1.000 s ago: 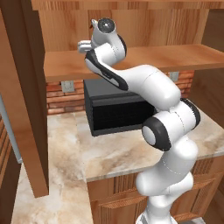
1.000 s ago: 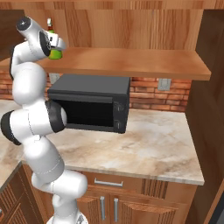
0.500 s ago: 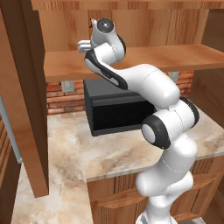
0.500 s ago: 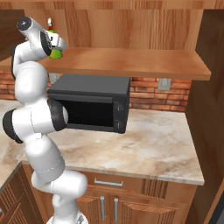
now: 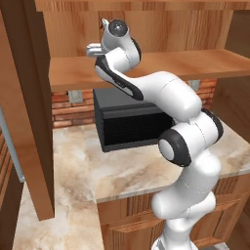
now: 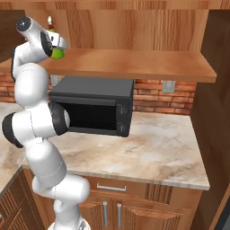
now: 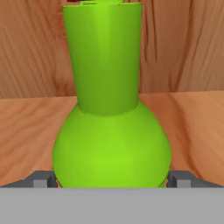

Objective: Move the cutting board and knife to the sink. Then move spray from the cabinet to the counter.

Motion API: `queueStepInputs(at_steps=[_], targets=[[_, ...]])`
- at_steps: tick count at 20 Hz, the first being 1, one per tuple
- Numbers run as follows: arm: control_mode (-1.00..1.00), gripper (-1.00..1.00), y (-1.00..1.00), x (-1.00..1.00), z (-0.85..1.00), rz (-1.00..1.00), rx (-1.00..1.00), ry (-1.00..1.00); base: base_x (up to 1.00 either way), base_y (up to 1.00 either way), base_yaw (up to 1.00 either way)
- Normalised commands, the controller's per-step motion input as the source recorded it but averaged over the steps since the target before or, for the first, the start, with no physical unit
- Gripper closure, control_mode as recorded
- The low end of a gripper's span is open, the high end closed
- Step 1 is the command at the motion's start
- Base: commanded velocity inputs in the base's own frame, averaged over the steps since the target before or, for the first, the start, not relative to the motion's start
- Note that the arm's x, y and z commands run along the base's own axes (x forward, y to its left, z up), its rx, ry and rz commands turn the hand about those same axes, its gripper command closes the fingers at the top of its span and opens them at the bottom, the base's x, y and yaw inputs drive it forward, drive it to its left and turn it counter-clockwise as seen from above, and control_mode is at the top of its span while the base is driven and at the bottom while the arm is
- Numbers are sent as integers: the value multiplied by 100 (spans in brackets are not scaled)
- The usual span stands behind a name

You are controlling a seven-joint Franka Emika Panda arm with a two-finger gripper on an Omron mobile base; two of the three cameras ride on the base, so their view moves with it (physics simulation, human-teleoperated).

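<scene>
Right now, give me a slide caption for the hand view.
Closed gripper holds the green spray, upright just above the cabinet shelf.

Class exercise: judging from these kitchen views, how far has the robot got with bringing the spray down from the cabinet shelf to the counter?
Done: the gripper has grasped the spray, one fingertip on each side of its body. In hand: lifting it; it is upright just above the cabinet shelf. Left: carrying it clear of the shelf, setting it on the counter by the microwave.
</scene>
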Motion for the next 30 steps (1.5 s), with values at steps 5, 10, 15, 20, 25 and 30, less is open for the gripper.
queueStepInputs(at_steps=[5, 10, 15, 20, 25, 30], targets=[[-100, 100, 0, -41, 20, 0, 0, -17, 0, 0, 0], [-100, 100, -7, -91, 0, -1, 0, -2, 0, 0, 0], [-100, 100, -27, -100, 4, -4, 0, 0, 0, 0, 0], [-100, 100, -43, -100, 1, -5, 0, 0, 0, 0, 0], [-100, 100, -58, -100, 0, -7, 0, 0, 0, 0, 0], [-100, 100, -74, -100, 0, -9, 0, 0, 0, 0, 0]])
